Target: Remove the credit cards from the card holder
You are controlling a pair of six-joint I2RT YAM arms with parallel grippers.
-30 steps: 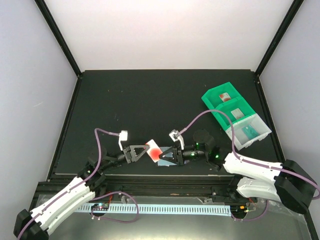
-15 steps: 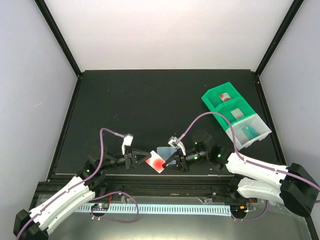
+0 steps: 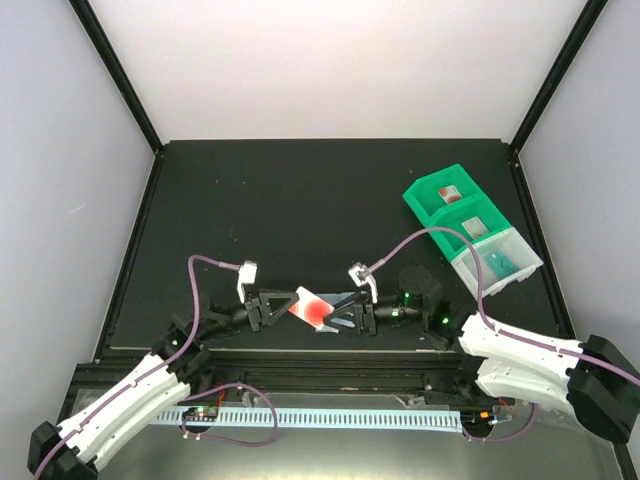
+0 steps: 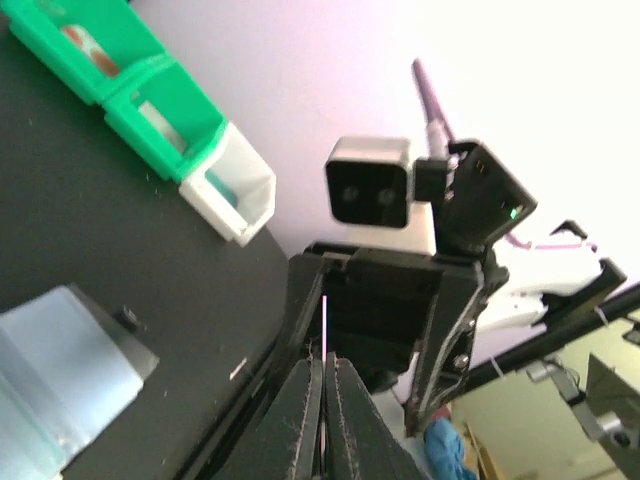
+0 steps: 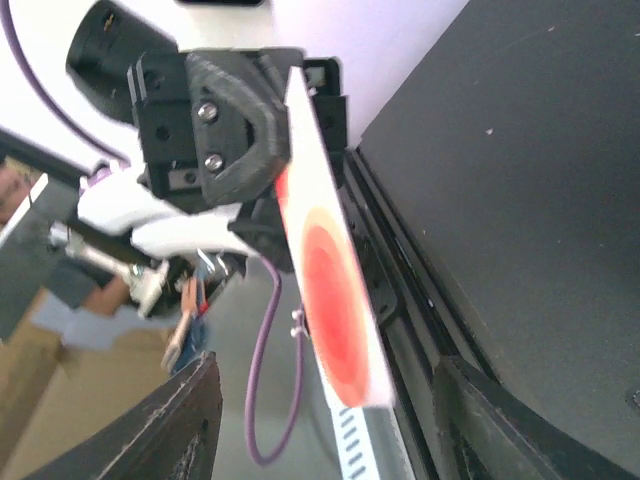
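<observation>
A white credit card with a red disc (image 3: 310, 309) is held up above the table near its front edge, with my left gripper (image 3: 288, 305) shut on its left end. In the left wrist view the card shows as a thin edge (image 4: 325, 325) pinched between the shut fingers (image 4: 300, 420). My right gripper (image 3: 340, 316) is open; its fingers (image 5: 190, 420) stand on either side of the card's (image 5: 335, 300) free end without touching it. The card holder (image 4: 60, 380), pale blue-grey with a black clasp tab, lies open on the table under the grippers (image 3: 333, 327).
Green bin trays (image 3: 450, 200) and a clear one (image 3: 497, 262) stand in a row at the right of the black table (image 3: 300, 200); they also show in the left wrist view (image 4: 130, 95). The table's front rail (image 3: 320, 352) runs just below the grippers.
My left gripper has shut on the card. My right gripper, shut on it a second ago, has opened and let go. The card now hangs from the left gripper alone.
</observation>
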